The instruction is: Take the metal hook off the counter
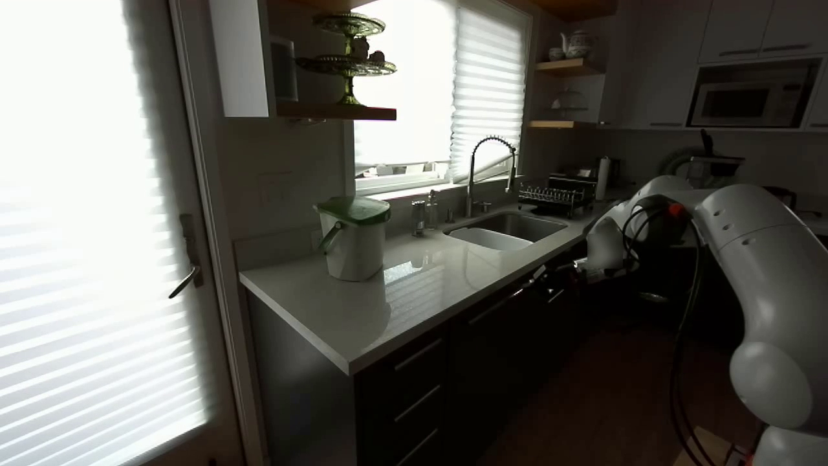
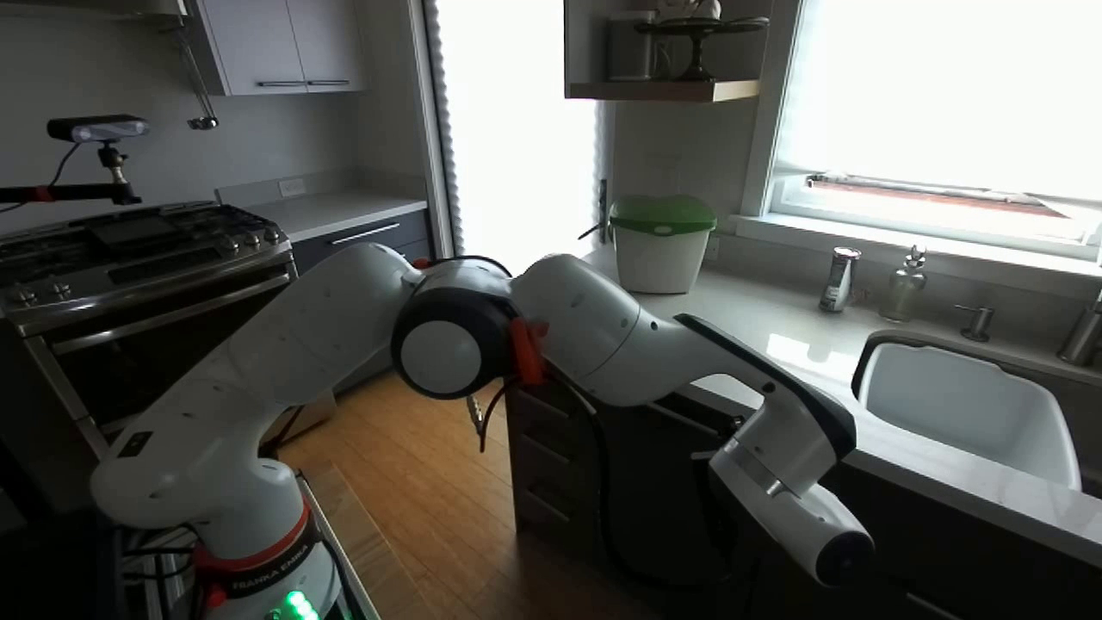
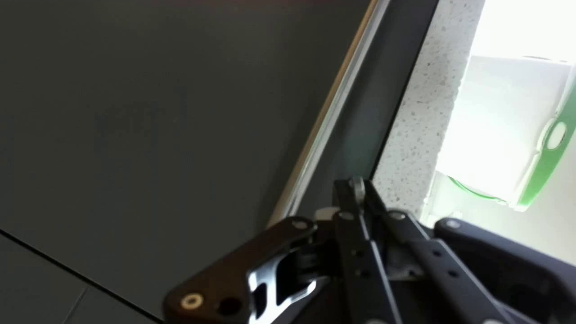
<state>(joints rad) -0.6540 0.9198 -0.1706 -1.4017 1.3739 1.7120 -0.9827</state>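
Pincer (image 3: 357, 191) narrow, fingers all but together; grey sliver (image 3: 359, 188) between tips, perhaps the metal hook, identity and long axis unreadable; none recognised elsewhere. Aimed along near edge of surface (image 3: 420, 101), contact unclear. Next move likely turns on clearing that edge.

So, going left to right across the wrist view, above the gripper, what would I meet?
Dark cabinet front, pale strip, dark band, speckled counter edge, white bin, green lid.

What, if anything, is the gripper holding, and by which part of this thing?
It cannot be told: the gripper is shut, and the wrist view shows a small silvery bit at its tip, too blurred to identify.
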